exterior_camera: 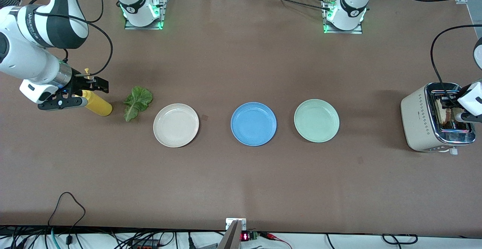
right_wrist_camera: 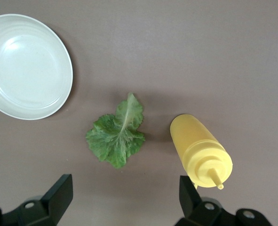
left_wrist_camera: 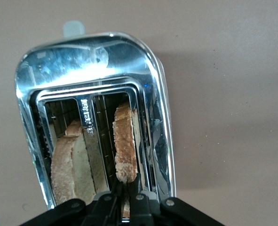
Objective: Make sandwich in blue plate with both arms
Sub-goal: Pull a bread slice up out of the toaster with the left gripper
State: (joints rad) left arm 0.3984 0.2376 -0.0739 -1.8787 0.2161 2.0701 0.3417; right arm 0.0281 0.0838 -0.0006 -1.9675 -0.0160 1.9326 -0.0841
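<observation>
The blue plate lies bare in the middle of the table. A green lettuce leaf lies flat toward the right arm's end. Two toasted bread slices stand in the slots of a cream and chrome toaster at the left arm's end. My left gripper reaches down into the toaster and is shut on the top edge of one slice. The other slice stands free in its slot. My right gripper hangs open over the table by the lettuce.
A cream-white plate and a pale mint-green plate flank the blue one. A yellow squeeze bottle stands beside the lettuce, close under the right gripper. Bare brown table lies nearer the front camera.
</observation>
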